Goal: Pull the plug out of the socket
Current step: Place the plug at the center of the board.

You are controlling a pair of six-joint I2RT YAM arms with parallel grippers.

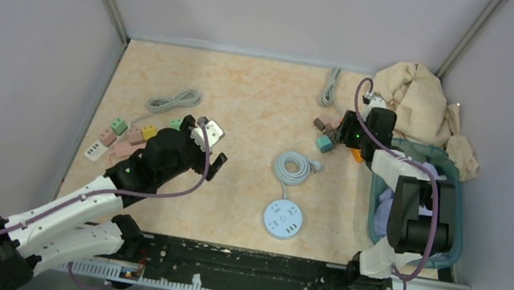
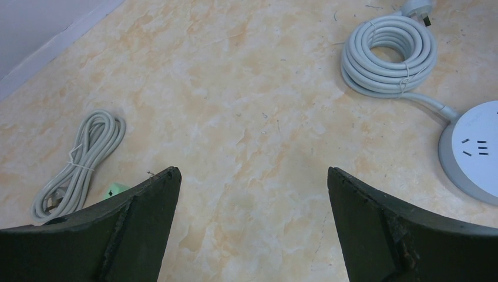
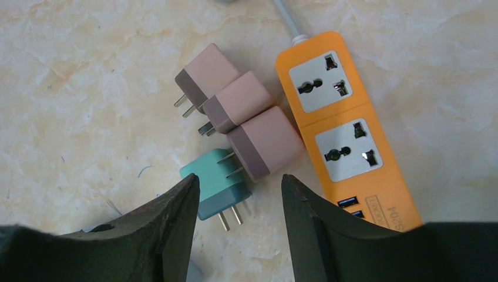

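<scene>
The right gripper (image 3: 239, 183) is hovering low over the far right part of the tabletop (image 1: 263, 91), close to the basket (image 1: 430, 150) at the right edge. Its two fingers are standing apart and clamping nothing. Beneath the gap between them the teal plug (image 3: 218, 185) is lying loose on the tabletop with its prongs showing free, and one edge is hiding behind a finger. Just beside it, three pink plugs (image 3: 241, 100) are lying in a tight cluster. The nearest of them is resting against the long side of the orange power strip (image 3: 346, 135), whose two sockets are facing up. The left gripper (image 2: 252, 173) is hanging over the left half of the tabletop, its fingers spread wide around bare surface. Toward the middle of the tabletop a round white socket hub (image 2: 475, 150) is sitting with its coiled white cable (image 2: 390, 53) beside it.
</scene>
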